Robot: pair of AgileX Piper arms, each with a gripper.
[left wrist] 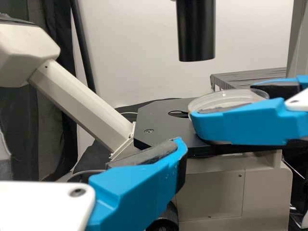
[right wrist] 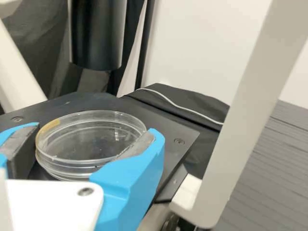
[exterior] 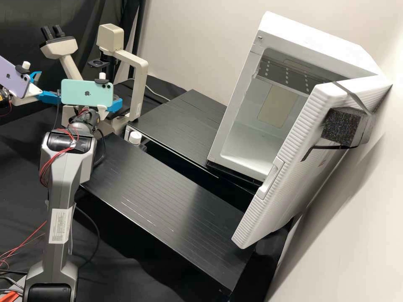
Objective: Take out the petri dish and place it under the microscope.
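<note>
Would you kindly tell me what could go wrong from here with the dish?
If the right pincer opens too soon, the petri dish might drop or tip, since it is held near the edge of the microscope stage. Lifted too high, it might knock the black tube above.

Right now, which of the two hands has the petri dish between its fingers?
The right hand: in the right wrist view its blue fingers sit on both sides of the clear petri dish. The left hand is open, apart from the dish.
</note>
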